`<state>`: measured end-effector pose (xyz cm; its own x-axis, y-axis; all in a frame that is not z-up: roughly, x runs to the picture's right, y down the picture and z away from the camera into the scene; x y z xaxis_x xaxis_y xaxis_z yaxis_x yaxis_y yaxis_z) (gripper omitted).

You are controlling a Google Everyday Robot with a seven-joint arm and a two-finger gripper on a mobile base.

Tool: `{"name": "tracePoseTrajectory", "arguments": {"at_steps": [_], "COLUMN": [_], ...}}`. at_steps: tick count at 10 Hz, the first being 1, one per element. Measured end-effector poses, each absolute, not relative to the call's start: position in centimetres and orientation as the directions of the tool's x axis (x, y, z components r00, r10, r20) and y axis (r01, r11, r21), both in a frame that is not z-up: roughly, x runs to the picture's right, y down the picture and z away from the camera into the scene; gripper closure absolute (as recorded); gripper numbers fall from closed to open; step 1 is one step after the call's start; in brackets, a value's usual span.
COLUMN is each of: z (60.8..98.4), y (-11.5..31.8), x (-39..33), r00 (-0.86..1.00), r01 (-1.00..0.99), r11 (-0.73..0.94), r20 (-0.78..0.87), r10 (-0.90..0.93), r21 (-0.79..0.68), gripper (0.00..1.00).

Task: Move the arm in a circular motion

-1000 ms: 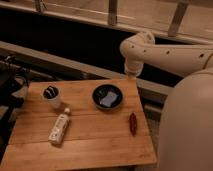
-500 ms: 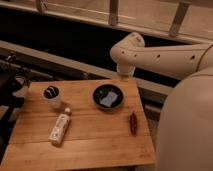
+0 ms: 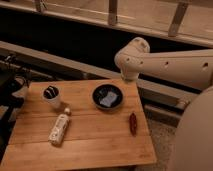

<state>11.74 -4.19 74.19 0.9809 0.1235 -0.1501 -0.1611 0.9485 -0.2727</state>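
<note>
The arm (image 3: 165, 62) is large, white and tubular. It reaches in from the right, level above the far right corner of the wooden table (image 3: 85, 150). Its rounded joint (image 3: 131, 54) hangs just behind the table's far edge, with a short stub pointing down. The stub is the gripper, shut; the arm's segments and the robot's white body (image 3: 192, 135) at the lower right show.
On the table stand a white cup (image 3: 50, 95) with dark contents and a dark bowl (image 3: 107, 96) holding something pale. A white bottle (image 3: 59, 129) lies on its side, with a small red item (image 3: 133, 123) to its right. Dark equipment (image 3: 10, 82) sits at the left, and a railing runs behind.
The arm's rounded joint swung left, then came back a little to the right. The things on the table have not moved.
</note>
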Motion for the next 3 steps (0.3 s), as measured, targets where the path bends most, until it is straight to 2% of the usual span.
{"name": "tracePoseTrajectory", "arguments": {"at_steps": [3], "z": [73.8], "y": [-3.7], "x": [9.2], "r00": [0.985], "r01": [-0.119], "r11": [0.959], "r20": [-0.151], "r10": [0.082], "r21": [-0.257], "gripper": [1.0]}}
